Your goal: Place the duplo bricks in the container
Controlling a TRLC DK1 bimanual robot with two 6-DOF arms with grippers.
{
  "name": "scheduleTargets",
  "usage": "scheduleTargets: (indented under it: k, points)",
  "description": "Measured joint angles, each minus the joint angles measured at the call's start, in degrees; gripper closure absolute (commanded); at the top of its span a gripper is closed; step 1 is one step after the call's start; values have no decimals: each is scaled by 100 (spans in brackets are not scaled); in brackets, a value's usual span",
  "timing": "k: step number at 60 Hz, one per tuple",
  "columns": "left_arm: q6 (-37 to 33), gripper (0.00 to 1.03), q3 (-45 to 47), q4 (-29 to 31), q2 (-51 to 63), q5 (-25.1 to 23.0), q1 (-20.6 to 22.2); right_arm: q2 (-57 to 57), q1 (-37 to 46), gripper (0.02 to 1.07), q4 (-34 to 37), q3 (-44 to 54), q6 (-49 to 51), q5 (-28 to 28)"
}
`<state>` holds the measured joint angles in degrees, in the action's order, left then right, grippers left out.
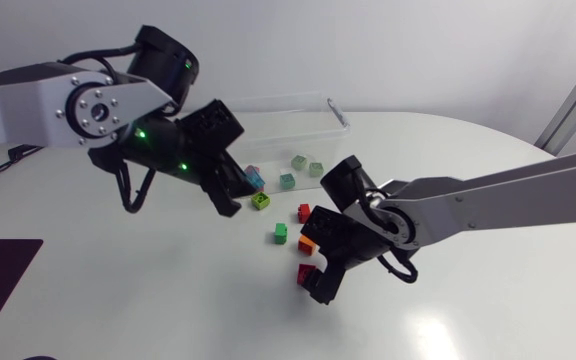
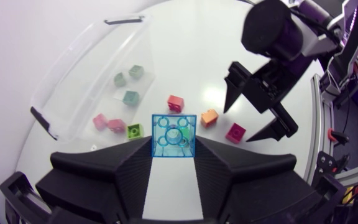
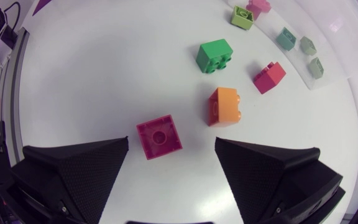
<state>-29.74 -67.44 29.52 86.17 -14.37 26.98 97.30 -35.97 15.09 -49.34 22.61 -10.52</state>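
Observation:
My left gripper (image 2: 174,148) is shut on a translucent blue brick (image 2: 174,135), held above the table near the clear container (image 1: 336,110). In the head view that brick (image 1: 255,179) shows at the fingertips of the left gripper (image 1: 236,192). My right gripper (image 3: 171,149) stands open over a magenta brick (image 3: 159,137), which lies between its fingertips. An orange brick (image 3: 224,106), a green brick (image 3: 214,55) and a red brick (image 3: 269,76) lie just ahead of it. Three pale green and teal bricks (image 2: 130,97) appear to lie inside the container (image 2: 73,74).
A lime brick (image 2: 134,130) lies beside the container's near corner, and two pink bricks lie inside the container. The right gripper (image 1: 320,268) hangs low over the table's middle, close to the loose bricks. My two arms stand close together there.

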Motion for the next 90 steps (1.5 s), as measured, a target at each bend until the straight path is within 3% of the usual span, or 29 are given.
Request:
scheduleTargets:
  k: [12,26,37,54,56,63,68,80,90]
  points:
    - [251,81,-540,-605,138,-85,-621,258,-157,23,61,-247,42,2]
    - [581,81,-1082,-1182,721,-146,-824,483,-310,44,273,-321,61,28]
    - [763,81,-1432,-1473,1320,-144,-850,564,-337,81,282,-321,63,181]
    - [1032,76,-2221,-1834,2210,142,-857,-125,-230,81,426,-149,55,308]
    - [1054,68,-2334,-1849,2328,192,-857,-236,-181,81,446,-149,55,317]
    - [1104,20,-2680,-1891,2717,393,-857,-551,11,81,461,-173,-7,334]
    - [1167,6,-2763,-1897,2870,468,-857,-627,138,81,531,-282,-52,350]
    - [1178,4,-2699,-1904,2778,529,-857,-632,597,81,575,-990,-254,352]
    - [1178,5,-1971,-1904,1947,525,-855,-581,868,81,597,-1803,-494,374]
